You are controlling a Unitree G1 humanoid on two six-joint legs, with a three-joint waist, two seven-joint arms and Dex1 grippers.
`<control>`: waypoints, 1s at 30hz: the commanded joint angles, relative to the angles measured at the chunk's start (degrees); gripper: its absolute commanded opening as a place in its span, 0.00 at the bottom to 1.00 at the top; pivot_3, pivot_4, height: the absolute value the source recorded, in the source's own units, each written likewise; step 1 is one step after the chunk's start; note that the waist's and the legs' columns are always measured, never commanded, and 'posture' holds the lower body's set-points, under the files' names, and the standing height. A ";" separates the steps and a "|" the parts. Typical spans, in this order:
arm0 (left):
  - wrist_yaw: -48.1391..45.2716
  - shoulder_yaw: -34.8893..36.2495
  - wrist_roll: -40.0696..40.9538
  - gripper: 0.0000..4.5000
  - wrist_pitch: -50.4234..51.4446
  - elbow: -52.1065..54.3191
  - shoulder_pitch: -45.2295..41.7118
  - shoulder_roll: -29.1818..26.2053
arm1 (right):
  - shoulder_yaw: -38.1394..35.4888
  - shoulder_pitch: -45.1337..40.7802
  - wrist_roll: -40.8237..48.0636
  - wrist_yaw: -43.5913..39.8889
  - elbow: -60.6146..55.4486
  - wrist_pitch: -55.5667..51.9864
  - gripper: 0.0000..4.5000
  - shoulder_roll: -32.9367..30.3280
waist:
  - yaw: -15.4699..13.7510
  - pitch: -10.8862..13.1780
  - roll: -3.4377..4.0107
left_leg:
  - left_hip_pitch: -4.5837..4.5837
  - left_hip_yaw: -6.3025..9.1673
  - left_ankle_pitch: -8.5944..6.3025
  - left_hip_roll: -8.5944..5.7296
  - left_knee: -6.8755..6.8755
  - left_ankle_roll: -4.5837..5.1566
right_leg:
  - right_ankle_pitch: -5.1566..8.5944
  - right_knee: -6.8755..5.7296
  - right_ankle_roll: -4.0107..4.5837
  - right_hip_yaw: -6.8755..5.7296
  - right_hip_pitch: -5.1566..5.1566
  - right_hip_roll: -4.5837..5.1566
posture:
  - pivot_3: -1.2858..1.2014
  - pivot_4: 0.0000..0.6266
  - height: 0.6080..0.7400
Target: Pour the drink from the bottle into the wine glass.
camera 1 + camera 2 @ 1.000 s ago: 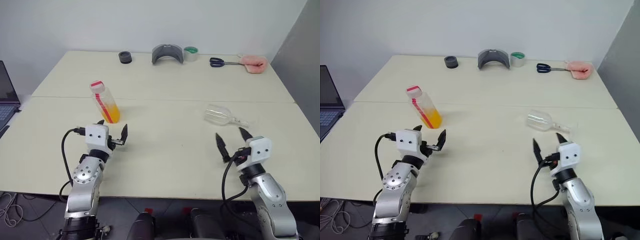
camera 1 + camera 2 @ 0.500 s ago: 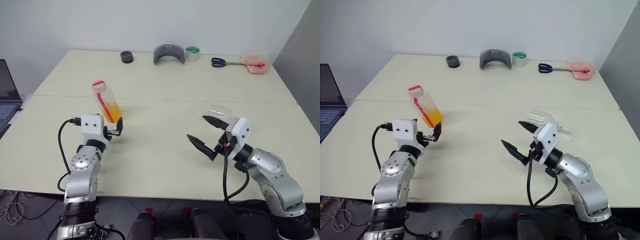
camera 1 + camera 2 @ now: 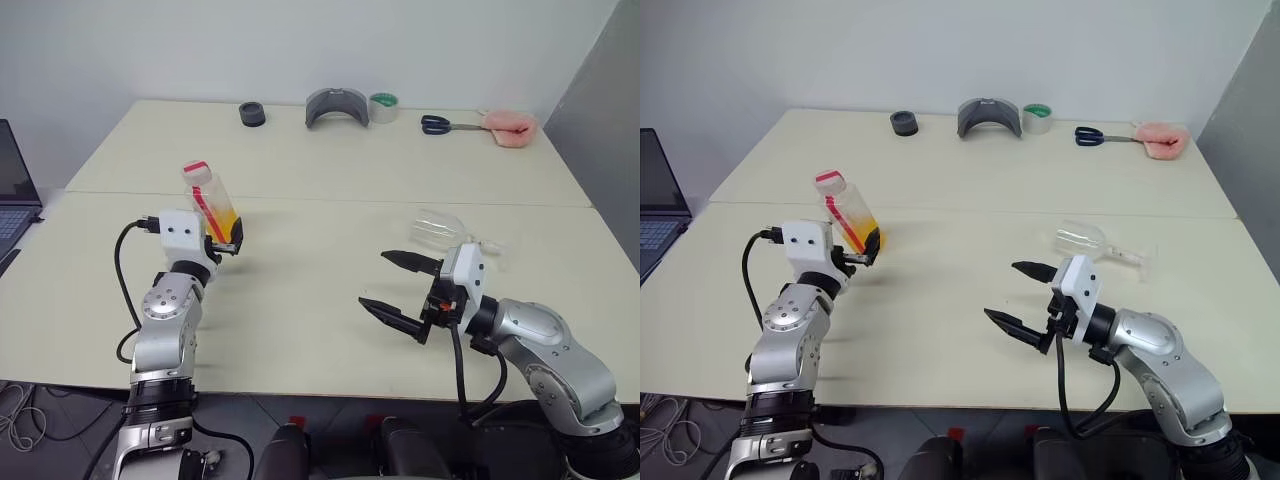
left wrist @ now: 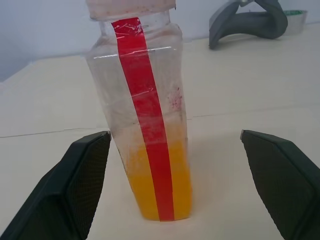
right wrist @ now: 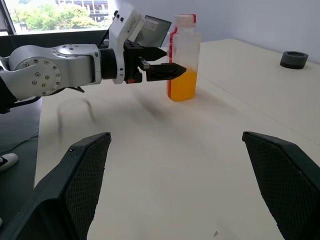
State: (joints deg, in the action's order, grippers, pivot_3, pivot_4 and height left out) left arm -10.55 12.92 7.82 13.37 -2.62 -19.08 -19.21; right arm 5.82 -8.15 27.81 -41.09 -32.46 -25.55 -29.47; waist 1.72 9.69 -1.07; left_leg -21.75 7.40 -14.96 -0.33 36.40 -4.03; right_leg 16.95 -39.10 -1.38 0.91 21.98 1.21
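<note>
- Both sets of jaws stand spread wide; the left gripper (image 3: 222, 242) has its fingers on either side of the bottle (image 3: 211, 204), not yet pressing it, and the right gripper (image 3: 398, 286) is empty, turned toward the bottle across the table (image 3: 320, 180).
- We judge the step in hand to be the grasp of the bottle; we would ease the left gripper a little further so the pads flank the squarish body squarely, at about the level of the drink (image 4: 160, 180), then close without tipping it.
- The bottle stands upright, cap still on; the wine glass (image 3: 445, 231) lies on its side well to the right of the bottle, just beyond the right gripper; we think it must be stood up before any pouring.
- Hard to make out: the glass's stem and foot nearly vanish against the table; the bottle's cap is cut off in the left wrist view; we cannot tell how tightly it is screwed.
</note>
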 commanded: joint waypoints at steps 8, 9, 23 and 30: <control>1.67 0.99 -0.33 0.99 1.11 -1.64 -5.36 -1.43 | 0.24 -2.33 -0.34 -0.01 -1.01 0.45 1.00 0.01 | 0.01 0.00 0.00 | 0.00 0.00 0.00 0.00 0.01 -0.01 | 0.00 0.00 0.00 0.00 0.00 0.00 | 0.52 0.24 1.00; 1.62 0.99 -0.40 0.99 1.37 -2.36 -6.01 -1.74 | 0.32 -2.50 -0.36 0.01 -0.98 0.37 1.00 0.02 | 0.01 0.00 0.00 | -0.01 0.01 0.01 0.00 0.01 -0.01 | 0.00 0.00 0.00 -0.01 0.00 0.00 | 0.52 0.24 1.00; -4.74 0.04 0.19 0.99 1.07 -12.72 -13.88 -6.29 | 1.21 -3.49 -0.64 0.32 -1.05 0.10 1.00 0.02 | 0.01 0.00 -0.01 | -0.01 0.01 0.07 -0.01 0.02 -0.13 | 0.00 0.00 -0.01 -0.02 0.01 0.00 | 0.52 0.24 1.00; -8.27 -0.50 0.23 0.99 -2.36 -17.28 -16.53 -7.18 | 1.61 -3.47 -1.16 0.22 -0.90 0.22 1.00 0.28 | 0.01 0.01 -0.01 | -0.03 0.01 0.08 -0.01 0.02 -0.14 | 0.00 0.00 -0.01 -0.02 0.02 0.00 | 0.52 0.24 1.00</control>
State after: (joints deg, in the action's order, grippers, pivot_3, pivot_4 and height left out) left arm -18.10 12.70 7.90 12.93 -20.39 -34.29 -25.47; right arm 7.76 -10.74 26.50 -40.93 -32.35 -25.64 -29.23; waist 1.73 9.70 -1.08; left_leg -21.79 7.41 -14.88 -0.34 36.42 -4.17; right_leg 16.95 -39.09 -1.39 0.89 22.01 1.21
